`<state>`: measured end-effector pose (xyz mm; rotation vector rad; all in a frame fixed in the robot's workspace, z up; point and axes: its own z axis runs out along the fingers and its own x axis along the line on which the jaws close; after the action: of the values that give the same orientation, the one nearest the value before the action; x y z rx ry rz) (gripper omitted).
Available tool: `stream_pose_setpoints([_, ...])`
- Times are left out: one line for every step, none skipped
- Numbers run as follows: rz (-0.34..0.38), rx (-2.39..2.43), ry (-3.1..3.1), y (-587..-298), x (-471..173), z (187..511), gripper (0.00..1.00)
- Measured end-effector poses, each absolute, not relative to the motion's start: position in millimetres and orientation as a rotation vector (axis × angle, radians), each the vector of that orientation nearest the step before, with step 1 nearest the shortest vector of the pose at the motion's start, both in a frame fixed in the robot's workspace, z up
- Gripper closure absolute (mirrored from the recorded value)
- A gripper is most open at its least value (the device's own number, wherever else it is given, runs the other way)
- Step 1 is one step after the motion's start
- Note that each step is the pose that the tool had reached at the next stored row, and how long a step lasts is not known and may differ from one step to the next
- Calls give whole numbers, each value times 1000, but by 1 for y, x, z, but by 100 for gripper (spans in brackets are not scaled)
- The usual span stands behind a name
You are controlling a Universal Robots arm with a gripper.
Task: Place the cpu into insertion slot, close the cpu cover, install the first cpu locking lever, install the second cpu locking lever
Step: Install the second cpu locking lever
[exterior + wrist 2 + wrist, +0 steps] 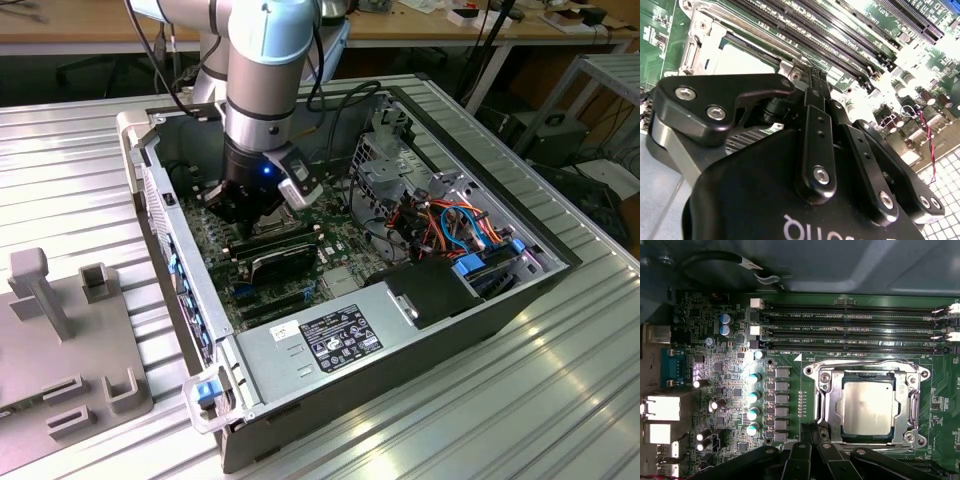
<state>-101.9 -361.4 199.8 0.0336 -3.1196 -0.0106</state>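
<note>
Computer case (330,345): laid open on the counter (520,400); one motherboard (730,365) is contained.
Insertion slot (832,437): one cpu (867,407) is seated inside, framed by the closed cpu cover (826,405).
Memory slots (850,322): several on each side of the cpu.
Gripper (815,82): fingers are pressed together, nothing is held; positioned beside the slot.

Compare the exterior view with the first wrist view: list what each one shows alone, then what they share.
Exterior view alone: the open computer case on a ribbed metal table, the arm reaching into it, a grey fixture at that view's left.

First wrist view alone: the cpu lying in the insertion slot, with the cpu cover down around it.

Both: the green motherboard and the gripper low over it.
</note>
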Motion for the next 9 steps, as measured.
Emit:
stream_pose_setpoints([-11,34,-3120,-361,-102,200,89])
stream_pose_setpoints([-11,34,-3119,-361,-102,200,89])
stream_pose_setpoints([-12,34,-3119,-361,-102,200,89])
stream_pose_setpoints([-15,33,-3119,-362,-103,200,89])
stream_pose_setpoints([-16,33,-3119,-363,-103,200,89])
stream_pose_setpoints([-19,33,-3120,-364,-102,200,89])
stream_pose_setpoints([-20,33,-3120,-365,-102,200,89])
stream_pose_setpoints([-21,33,-3120,-366,-102,200,89])
stream_pose_setpoints([-23,33,-3120,-367,-102,201,89])
